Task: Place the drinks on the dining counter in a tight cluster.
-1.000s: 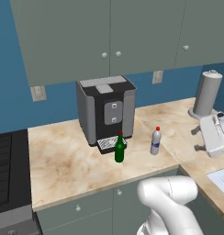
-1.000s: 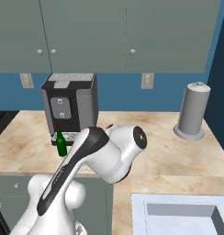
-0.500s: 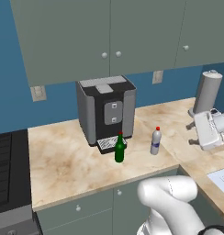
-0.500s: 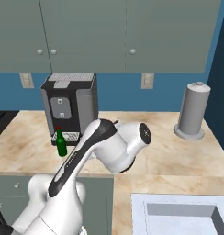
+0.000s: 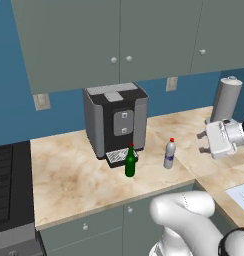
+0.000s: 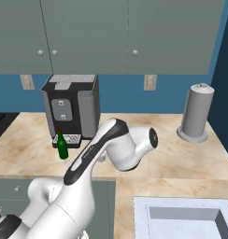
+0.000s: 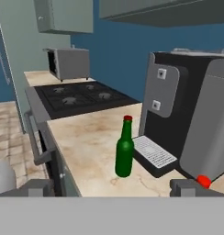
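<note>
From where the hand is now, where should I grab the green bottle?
Take the green bottle around its wider lower body, coming in level from the open counter side. It stands upright, and the coffee machine sits close behind it, so that side is blocked. The neck is probably too slim for a sure grip.

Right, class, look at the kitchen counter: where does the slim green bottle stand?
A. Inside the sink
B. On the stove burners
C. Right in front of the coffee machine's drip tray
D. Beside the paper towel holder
C: the green bottle stands upright on the marble counter just in front of the drip tray of the coffee machine, as the hand view confirms.
</note>
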Motion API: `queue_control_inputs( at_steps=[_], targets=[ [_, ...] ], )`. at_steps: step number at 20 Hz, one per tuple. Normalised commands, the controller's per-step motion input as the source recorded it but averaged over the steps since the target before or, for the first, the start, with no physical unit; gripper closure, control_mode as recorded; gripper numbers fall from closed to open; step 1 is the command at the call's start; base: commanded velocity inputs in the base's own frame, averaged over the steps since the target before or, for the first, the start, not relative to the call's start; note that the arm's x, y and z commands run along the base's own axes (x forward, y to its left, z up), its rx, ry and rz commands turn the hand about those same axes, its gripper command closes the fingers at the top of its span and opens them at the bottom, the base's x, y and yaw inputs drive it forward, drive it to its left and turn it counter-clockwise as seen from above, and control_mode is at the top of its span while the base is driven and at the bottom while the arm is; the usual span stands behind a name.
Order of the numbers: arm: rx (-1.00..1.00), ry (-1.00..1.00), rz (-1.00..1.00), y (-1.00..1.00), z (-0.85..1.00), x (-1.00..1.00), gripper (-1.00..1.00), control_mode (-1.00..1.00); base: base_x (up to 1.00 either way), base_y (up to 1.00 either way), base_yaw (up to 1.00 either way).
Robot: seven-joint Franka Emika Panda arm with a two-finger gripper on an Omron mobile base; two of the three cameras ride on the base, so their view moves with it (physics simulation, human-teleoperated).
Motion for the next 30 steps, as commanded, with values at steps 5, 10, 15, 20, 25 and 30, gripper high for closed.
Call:
queue_control_inputs(
  at_steps=[5,10,15,20,25,30],
  targets=[
    [0.04,0.00,0.00,-0.01,-0.20,0.33,-1.00,-1.00,0.00,0.00,0.00],
    [0.01,0.01,0.00,0.00,-0.26,0.31,-1.00,-1.00,0.00,0.00,0.00],
    [0.03,0.02,0.00,0.00,-0.27,0.33,-1.00,-1.00,0.00,0.00,0.00],
    [0.05,0.00,0.00,-0.05,-0.19,0.35,-1.00,-1.00,0.00,0.00,0.00],
    [0.03,0.00,0.00,0.00,-0.24,0.28,-1.00,-1.00,0.00,0.00,0.00],
    [0.00,0.00,0.00,-0.02,-0.20,0.25,-1.00,-1.00,0.00,0.00,0.00]
  ],
)
